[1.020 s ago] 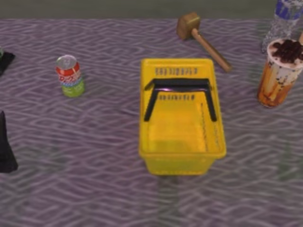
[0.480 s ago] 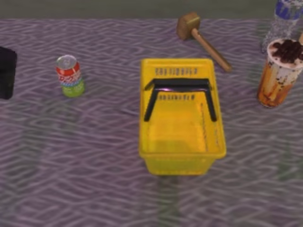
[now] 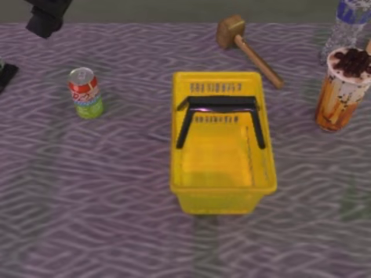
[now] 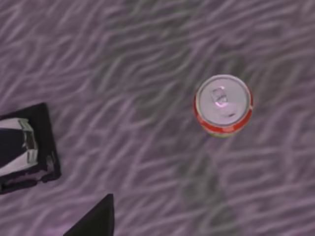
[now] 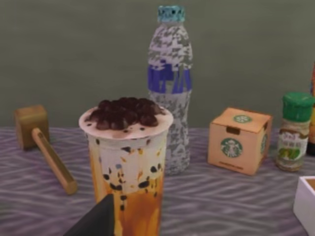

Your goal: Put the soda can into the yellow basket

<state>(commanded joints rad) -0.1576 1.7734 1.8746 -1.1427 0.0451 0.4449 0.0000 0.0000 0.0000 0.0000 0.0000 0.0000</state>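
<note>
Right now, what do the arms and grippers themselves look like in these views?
Little shows. The left arm is a matte black, blocky shape at the top view's upper left edge. The left wrist view shows a black housing with a silvery insert. The right arm is out of the top view.

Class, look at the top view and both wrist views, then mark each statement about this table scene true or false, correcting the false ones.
1. The soda can stands upright on the table. True.
2. The soda can is inside the yellow basket. False: the basket is empty and the can stands apart, to its left.
3. A wooden mallet lies behind the basket. True.
4. The bubble-tea cup is tipped over. False: it stands upright.
5. The left pincer holds the can. False: nothing touches it.
</note>
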